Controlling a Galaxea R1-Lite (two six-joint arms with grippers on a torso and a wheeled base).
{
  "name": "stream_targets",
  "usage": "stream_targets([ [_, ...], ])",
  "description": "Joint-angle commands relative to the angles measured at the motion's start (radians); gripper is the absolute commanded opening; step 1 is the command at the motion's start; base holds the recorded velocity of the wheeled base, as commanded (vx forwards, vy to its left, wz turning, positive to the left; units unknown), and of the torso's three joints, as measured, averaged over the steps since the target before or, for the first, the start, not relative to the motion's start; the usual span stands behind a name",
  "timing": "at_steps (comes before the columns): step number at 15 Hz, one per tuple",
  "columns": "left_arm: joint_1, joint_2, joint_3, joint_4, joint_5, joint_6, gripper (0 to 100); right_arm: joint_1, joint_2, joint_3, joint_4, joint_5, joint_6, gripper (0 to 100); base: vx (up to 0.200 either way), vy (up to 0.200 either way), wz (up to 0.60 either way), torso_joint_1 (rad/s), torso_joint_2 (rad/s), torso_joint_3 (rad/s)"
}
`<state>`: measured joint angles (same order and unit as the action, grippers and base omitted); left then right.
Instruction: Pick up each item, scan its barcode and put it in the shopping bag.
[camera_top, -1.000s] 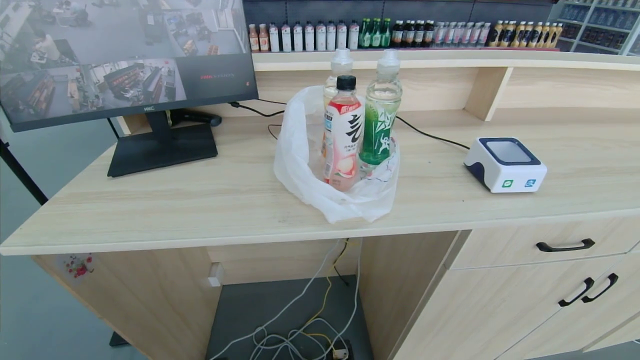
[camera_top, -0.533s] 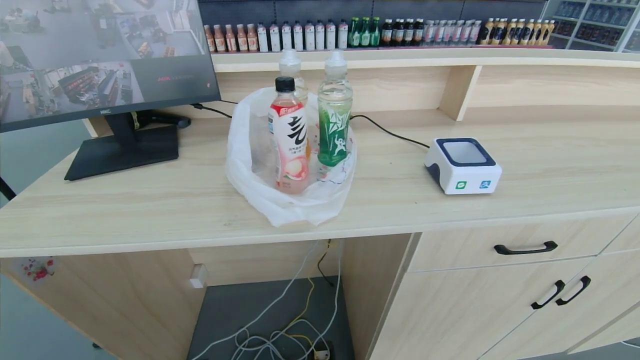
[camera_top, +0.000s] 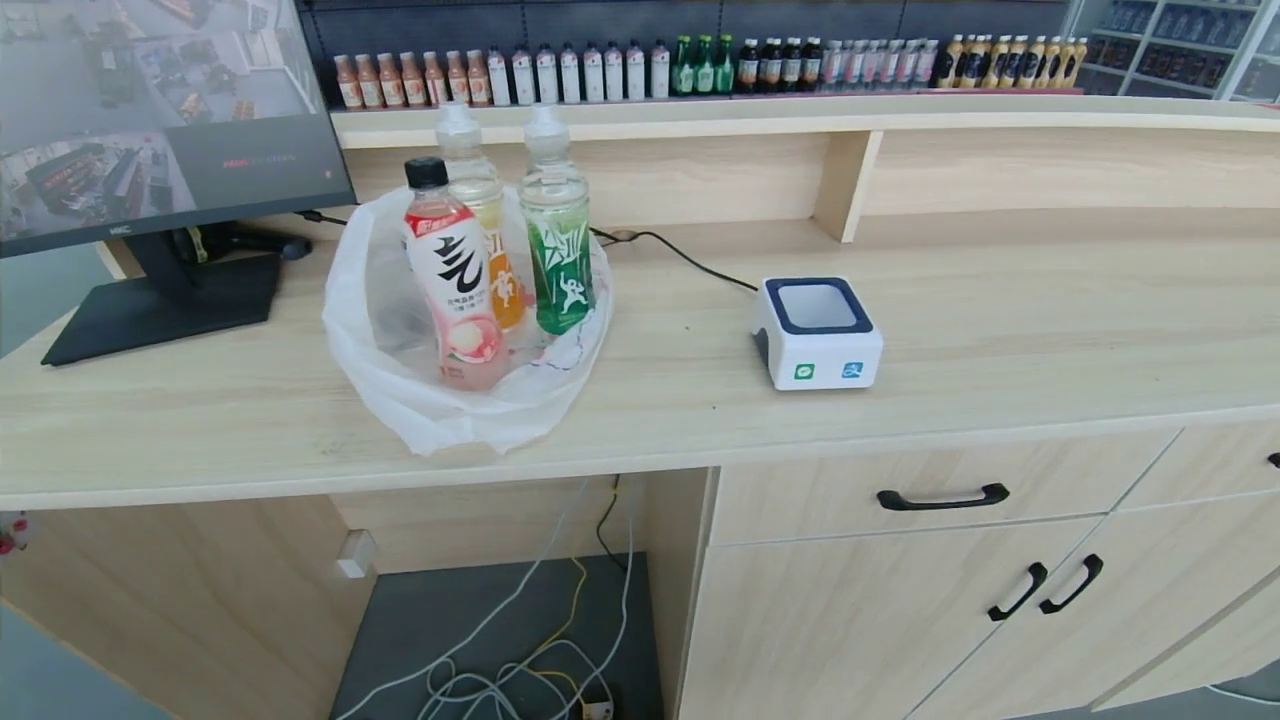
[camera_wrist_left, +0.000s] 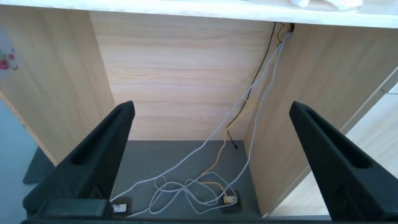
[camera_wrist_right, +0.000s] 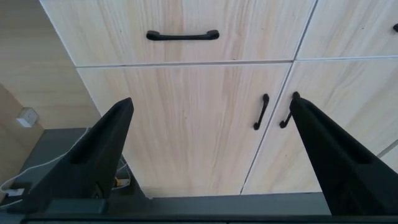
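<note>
We moved right along the counter. Three bottles (camera_top: 497, 275) stayed in the shopping bag (camera_top: 440, 415); left claw (camera_wrist_left: 211, 107) and right claw (camera_wrist_right: 212, 101) were open. Probably done.

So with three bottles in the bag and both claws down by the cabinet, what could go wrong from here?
1. The pink bottle and green bottle stand well above the slumped shopping bag, which sits near the front edge of the counter. A knock could topple them.
2. The open left claw faces loose cables under the counter. It might snag them, or strike the countertop when rising.
3. The open right claw faces the drawer handle and could catch it.
</note>
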<state>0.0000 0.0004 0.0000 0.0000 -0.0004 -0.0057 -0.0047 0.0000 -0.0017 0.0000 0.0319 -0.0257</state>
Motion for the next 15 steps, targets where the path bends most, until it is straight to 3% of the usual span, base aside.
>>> stream_targets([
  [1, 0.0, 0.0, 0.0, 0.0, 0.0, 0.0, 100, 0.0, 0.002, 0.0, 0.0, 0.0, 0.0, 100, 0.0, -0.2, 0.0, 0.002, 0.0, 0.002],
  [11, 0.0, 0.0, 0.0, 0.0, 0.0, 0.0, 100, 0.0, 0.002, -0.001, 0.0, 0.0, 0.012, 100, 0.0, -0.2, 0.0, 0.001, 0.0, 0.004],
  [15, 0.0, 0.0, 0.0, 0.0, 0.0, 0.001, 100, 0.0, 0.002, 0.0, 0.0, 0.0, 0.012, 100, 0.0, 0.0, 0.0, 0.0, 0.0, 0.0],
])
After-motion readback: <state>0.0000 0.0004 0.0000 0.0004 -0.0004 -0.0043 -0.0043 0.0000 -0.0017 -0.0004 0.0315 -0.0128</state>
